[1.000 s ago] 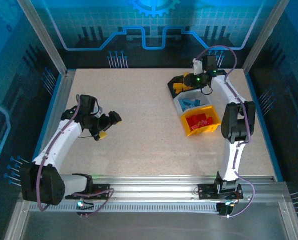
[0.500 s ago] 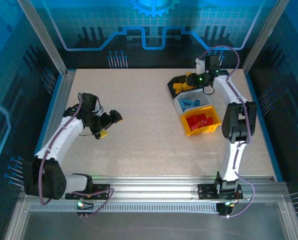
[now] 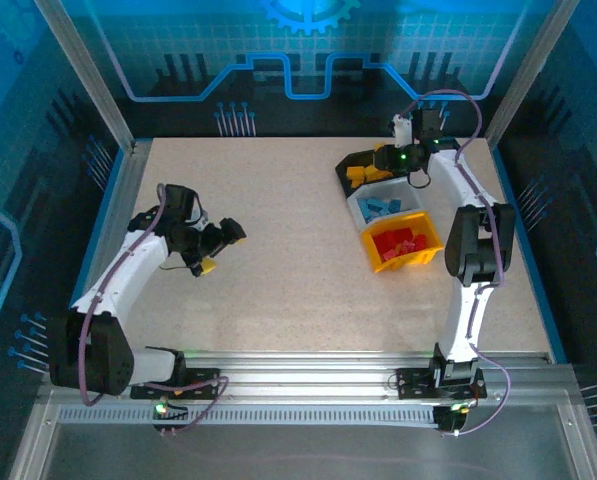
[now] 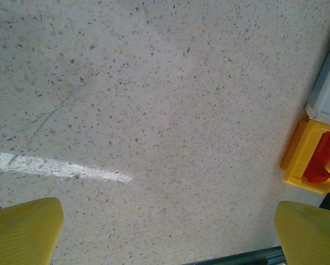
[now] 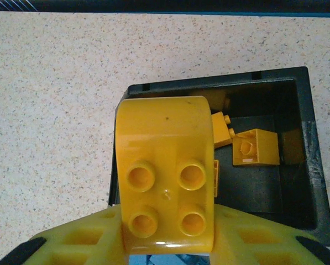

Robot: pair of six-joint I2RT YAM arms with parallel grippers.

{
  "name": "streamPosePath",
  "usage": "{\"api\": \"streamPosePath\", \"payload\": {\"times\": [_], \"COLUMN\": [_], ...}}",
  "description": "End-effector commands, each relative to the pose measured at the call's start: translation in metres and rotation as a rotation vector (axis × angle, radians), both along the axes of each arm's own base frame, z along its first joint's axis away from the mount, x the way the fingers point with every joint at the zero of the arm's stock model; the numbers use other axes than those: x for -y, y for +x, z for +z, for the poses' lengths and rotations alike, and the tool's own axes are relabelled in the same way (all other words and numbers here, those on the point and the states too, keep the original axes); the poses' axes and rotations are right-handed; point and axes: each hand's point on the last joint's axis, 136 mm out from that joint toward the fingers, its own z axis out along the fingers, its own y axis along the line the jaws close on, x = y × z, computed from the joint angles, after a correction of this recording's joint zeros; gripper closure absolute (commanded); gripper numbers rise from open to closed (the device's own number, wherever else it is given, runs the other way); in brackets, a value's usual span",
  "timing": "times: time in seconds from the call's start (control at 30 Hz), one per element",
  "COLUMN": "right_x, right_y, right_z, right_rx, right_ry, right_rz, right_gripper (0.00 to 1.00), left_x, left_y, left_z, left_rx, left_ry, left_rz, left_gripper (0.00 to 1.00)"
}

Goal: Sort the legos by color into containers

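Overhead and close downward right wrist views share the black bin [image 5: 209,87]

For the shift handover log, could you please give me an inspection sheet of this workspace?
Surface: speckled table, one pale streak of glare.
Job's things: black bin holds yellow bricks; white bin, blue bricks; yellow bin, red bricks.
Clutter: nothing seen.
Grippers: left gripper open above the table; right gripper has a four-stud brick between its fingers over the black bin.
Cables: purple cables run along both arms.
Surroundings: metal frame, blue-lit panels.
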Motion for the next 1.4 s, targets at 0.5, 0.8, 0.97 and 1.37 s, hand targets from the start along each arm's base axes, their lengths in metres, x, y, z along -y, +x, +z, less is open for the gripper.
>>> {"api": "streamPosePath", "payload": {"times": [0.5, 0.8, 0.97, 1.37], "right_x": [-0.001, -0.001, -0.001, -0.005], "right_y": [0.010, 0.007, 0.005, -0.029], "right_z": [0.002, 0.008, 0.015, 0.041], "right_rx": [0.011, 0.021, 0.034, 0.091], "right_ry": [-0.009, -0.012, -0.005, 0.030], "right_rz": [-0.014, -0.002, 0.002, 0.030], "right_gripper": [0.38, 0.37, 0.37, 0.36], "left_x": [0.000, -0.001, -0.002, -0.007], "left_y": [0.005, 0.003, 0.000, -0.013], "left_z": [0.007, 0.012, 0.015, 0.035], "left_rx": [0.012, 0.026, 0.037, 0.107], "left_ry": [-0.017, -0.018, -0.022, -0.018], "left_rz": [0.013, 0.029, 0.046, 0.073], "left_gripper": [0.01, 0.01, 0.01, 0.01]}}
